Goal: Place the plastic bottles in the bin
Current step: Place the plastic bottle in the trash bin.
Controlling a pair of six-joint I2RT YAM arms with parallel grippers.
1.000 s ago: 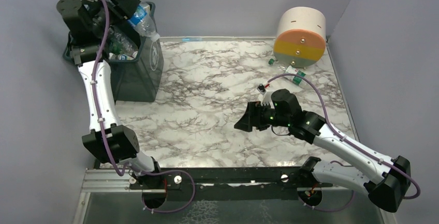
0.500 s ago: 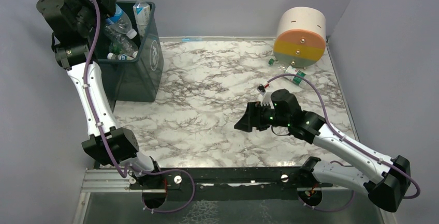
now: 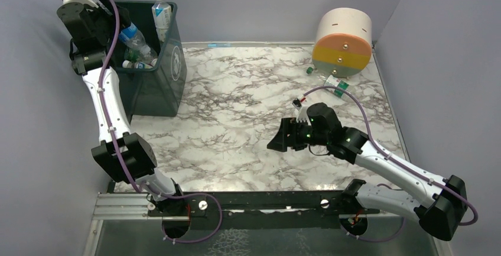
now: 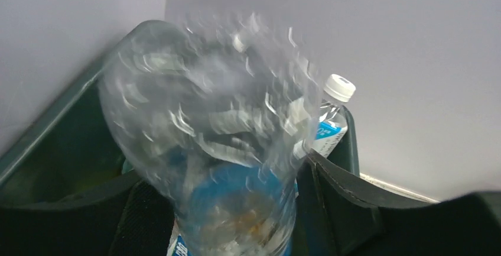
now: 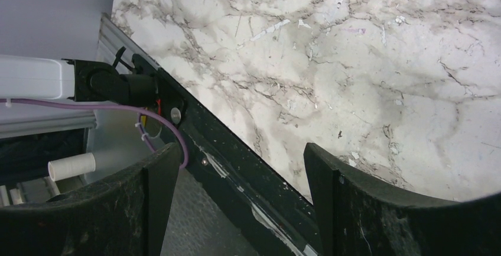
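Note:
The dark green bin (image 3: pixel 158 90) stands at the far left with several plastic bottles in it; one clear bottle (image 3: pixel 159 12) (image 4: pixel 334 117) stands upright at its far rim. My left gripper (image 3: pixel 115 22) (image 4: pixel 223 170) hangs over the bin. A clear, blue-labelled bottle (image 3: pixel 133 36) (image 4: pixel 212 120) sits between its fingers, motion-blurred and sliding down into the bin while the fingers look sharp and parted. My right gripper (image 3: pixel 280 139) (image 5: pixel 239 155) hovers open and empty over the middle right of the table. A bottle with a green label (image 3: pixel 338 87) lies by the cylinder.
A big cream, orange and yellow cylinder (image 3: pixel 344 40) rests at the back right, with a small green-capped item (image 3: pixel 309 70) at its foot. The marble table (image 3: pixel 236 108) is walled by grey panels. The right wrist view looks down at the black base rail (image 5: pixel 236 173).
My left arm swung back and lower over the bin with the blue-labelled bottle, and its jaws have widened so the bottle is dropping. The right arm has barely moved.

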